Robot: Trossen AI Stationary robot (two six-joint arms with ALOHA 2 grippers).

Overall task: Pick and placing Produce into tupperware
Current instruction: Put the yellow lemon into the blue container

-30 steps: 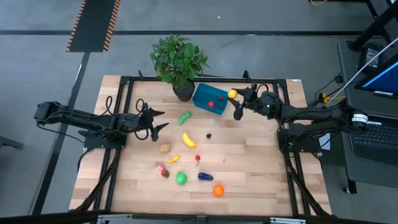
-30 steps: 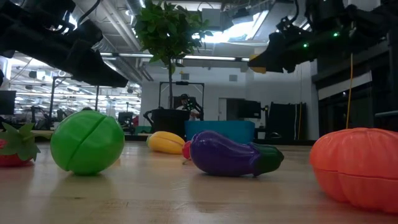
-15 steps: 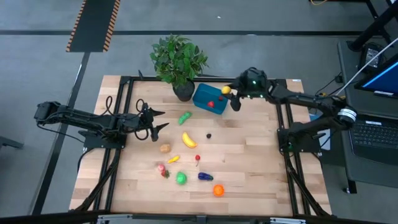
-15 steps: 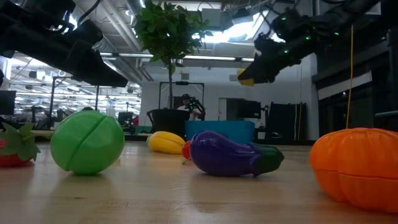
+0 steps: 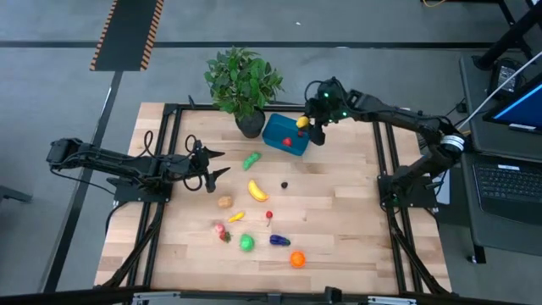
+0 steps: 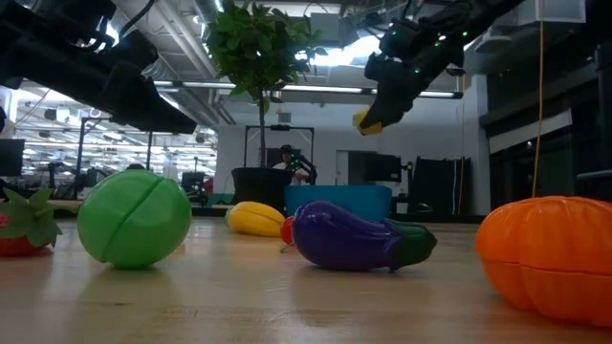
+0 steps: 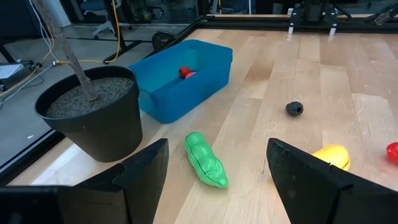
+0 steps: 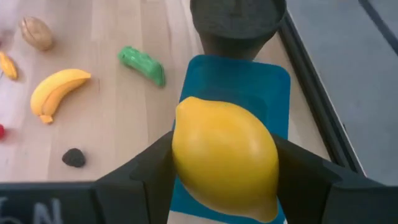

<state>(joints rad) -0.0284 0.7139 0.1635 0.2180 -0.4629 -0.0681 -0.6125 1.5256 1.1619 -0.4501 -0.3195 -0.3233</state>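
Above the teal tupperware (image 5: 285, 135), the right gripper's fingers (image 5: 307, 124) clamp a yellow lemon (image 8: 224, 157); left gripper (image 5: 212, 164) open, empty.

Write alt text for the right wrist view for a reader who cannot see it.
The right gripper holds a yellow lemon between its dark fingers, above the teal tupperware. Beyond the container stands a dark plant pot; on the wooden table lie a green pea pod, a banana and a small dark piece.
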